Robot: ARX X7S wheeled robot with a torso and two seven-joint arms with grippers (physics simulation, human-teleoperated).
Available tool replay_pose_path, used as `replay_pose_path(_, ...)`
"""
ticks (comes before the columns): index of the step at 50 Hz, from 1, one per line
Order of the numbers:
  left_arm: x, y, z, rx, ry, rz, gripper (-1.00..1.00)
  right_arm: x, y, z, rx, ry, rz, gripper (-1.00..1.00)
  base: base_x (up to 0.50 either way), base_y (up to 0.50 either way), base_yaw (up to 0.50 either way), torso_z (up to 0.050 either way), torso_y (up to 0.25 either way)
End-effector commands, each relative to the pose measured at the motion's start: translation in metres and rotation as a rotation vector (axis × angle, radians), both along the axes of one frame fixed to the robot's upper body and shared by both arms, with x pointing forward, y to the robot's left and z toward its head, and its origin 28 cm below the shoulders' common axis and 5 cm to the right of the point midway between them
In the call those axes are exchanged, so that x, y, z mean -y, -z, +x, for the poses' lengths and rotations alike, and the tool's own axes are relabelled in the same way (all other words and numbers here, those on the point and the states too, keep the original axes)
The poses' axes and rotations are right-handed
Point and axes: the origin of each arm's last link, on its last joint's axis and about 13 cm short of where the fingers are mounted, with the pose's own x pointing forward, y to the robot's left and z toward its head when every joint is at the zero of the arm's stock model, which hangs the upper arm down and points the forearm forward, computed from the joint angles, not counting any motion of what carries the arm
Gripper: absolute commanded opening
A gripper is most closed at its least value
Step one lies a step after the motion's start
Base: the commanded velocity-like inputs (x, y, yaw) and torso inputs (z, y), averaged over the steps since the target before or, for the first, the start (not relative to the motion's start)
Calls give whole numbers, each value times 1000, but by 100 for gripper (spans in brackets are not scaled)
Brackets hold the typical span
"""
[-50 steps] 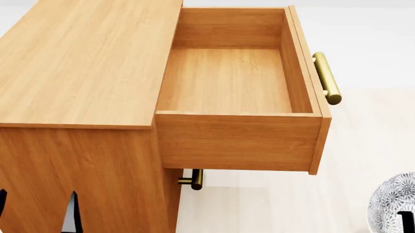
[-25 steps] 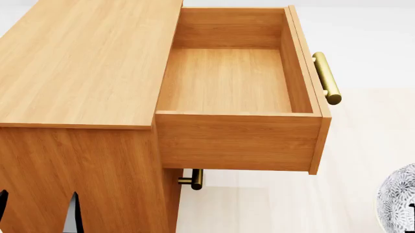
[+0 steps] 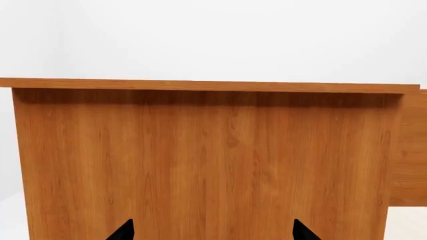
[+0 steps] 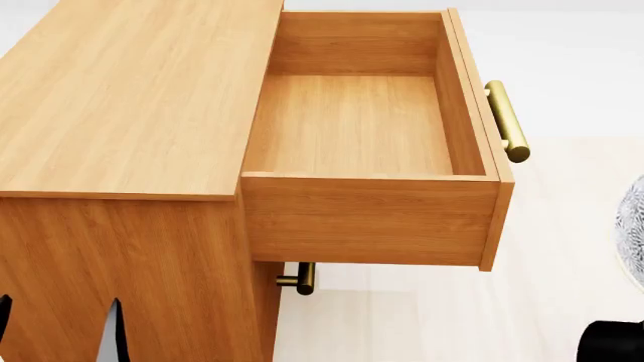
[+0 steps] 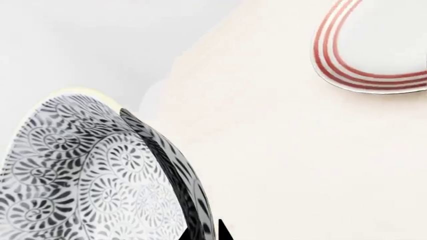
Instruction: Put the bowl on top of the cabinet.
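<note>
Left hand (image 3: 212, 231) sits low facing the cabinet (image 4: 131, 105) side panel, fingertips (image 3: 123, 231) spread apart, holding nothing. Cabinet top bare, top drawer (image 4: 352, 124) pulled out with brass handle (image 4: 506, 121). Bowl (image 4: 634, 226) at far right edge of head view, off the cabinet. Right hand (image 5: 203, 232) pinches the bowl wall between its fingers, tilted; red-ringed plate (image 5: 380, 45) lies well apart on the floor (image 5: 280, 150).

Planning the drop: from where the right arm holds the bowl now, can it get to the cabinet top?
Probably yes. The cabinet top is bare, but the open drawer juts between it and the bowl, so the right gripper must lift over it.
</note>
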Motion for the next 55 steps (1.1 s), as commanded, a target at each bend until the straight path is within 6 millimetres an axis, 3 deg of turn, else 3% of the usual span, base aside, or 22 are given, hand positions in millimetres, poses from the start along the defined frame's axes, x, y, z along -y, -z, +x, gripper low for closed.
replay_pose_path(1,-2,-2,4,25,-26,-3,100,0,-49,-1,32,-63,-136,-100,0,0,0,0,0)
replay_pose_path(15,-2,-2,4,26,-26,-3,100,2,-106,1,155,-238,-62,-100,0,0,0,0,0)
replay_pose_path(29,-1,0,4,21,-19,-8,100,-10,-161,6,234,-618,4,-100,0,0,0,0,0)
replay_pose_path(33,-1,1,4,24,-13,-15,100,-17,-180,10,265,-804,27,-100,0,0,0,0,0)
replay_pose_path(48,0,1,4,25,-9,-20,100,-36,-222,19,355,-1098,183,-100,0,0,0,0,0)
replay_pose_path(55,-1,0,4,27,-11,-17,100,-49,-238,25,372,-1211,177,-100,0,0,0,0,0)
